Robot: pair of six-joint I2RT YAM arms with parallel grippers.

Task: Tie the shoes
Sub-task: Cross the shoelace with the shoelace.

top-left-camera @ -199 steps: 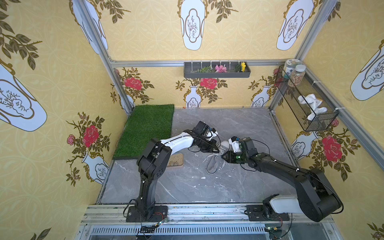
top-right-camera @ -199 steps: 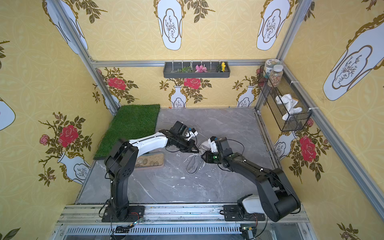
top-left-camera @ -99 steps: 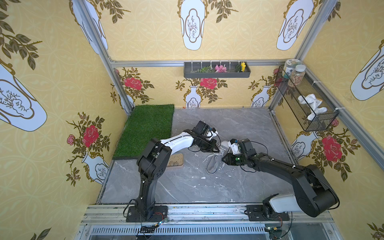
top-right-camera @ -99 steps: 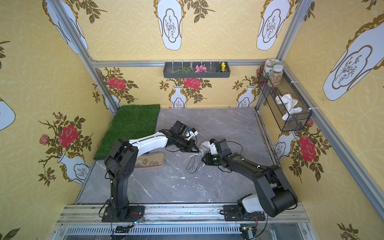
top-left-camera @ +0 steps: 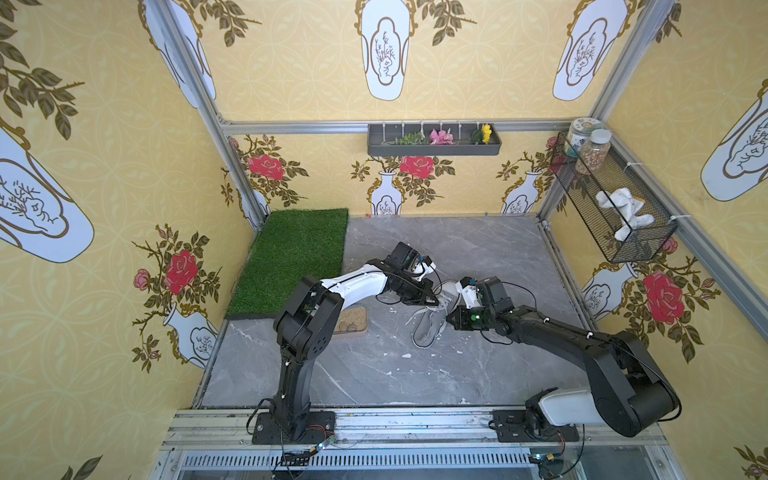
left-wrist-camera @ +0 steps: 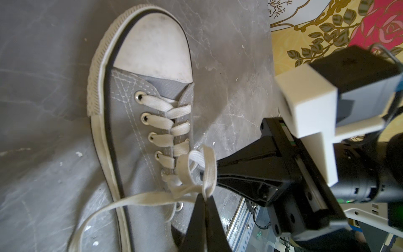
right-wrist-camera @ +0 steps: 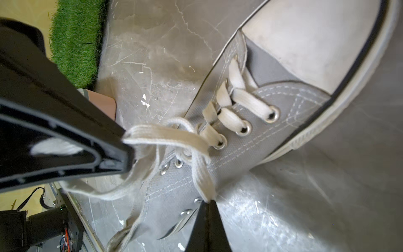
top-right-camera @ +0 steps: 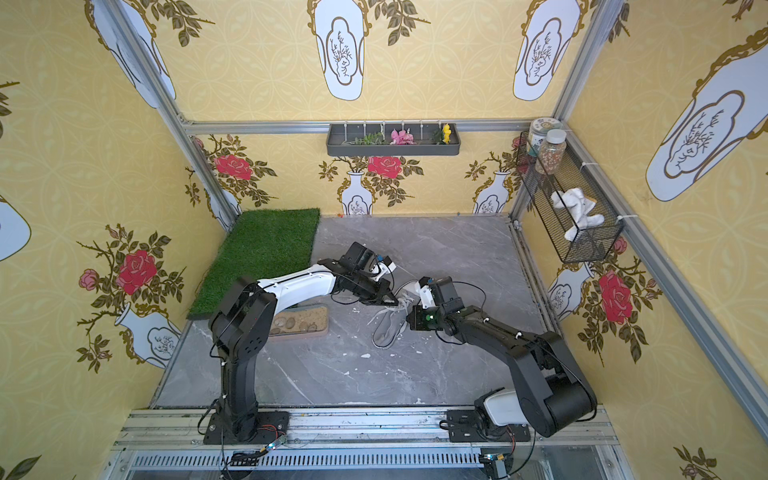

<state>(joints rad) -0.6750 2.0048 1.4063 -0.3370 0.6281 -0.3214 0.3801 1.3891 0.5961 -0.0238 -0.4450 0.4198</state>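
Since a second ago the right gripper point(top-left-camera: 449, 320) has drawn its jaws together and its forearm has sunk lower toward the floor, while the left arm has kept its place. At centre left in both top views lies a shaggy green rectangle of grass mat point(top-left-camera: 299, 253). Just below it, partly behind the left arm, sits a tan oblong tray point(top-right-camera: 299, 333) of smooth pebbles. Right of that, the left gripper point(top-left-camera: 435, 302), a black tapering wedge, has its jaws pressed tight on the flat woven laces point(left-wrist-camera: 209, 165) near the top eyelets. The sneaker point(top-left-camera: 426, 330) rests on its sole at the middle of the frame, on the veined grey marble floor point(top-left-camera: 374, 374), between the two grippers. In the left wrist view its grey canvas shows white double stitching, round metal eyelets point(left-wrist-camera: 139, 96), a smooth, scuffed white toe cap point(left-wrist-camera: 152, 54) and a ribbed white sole rim point(left-wrist-camera: 94, 87). On the shoe's right, the right gripper pinches a looped strand of the laces, jaws fully together on it. At upper right hangs a black wire-mesh basket point(top-left-camera: 615, 216).
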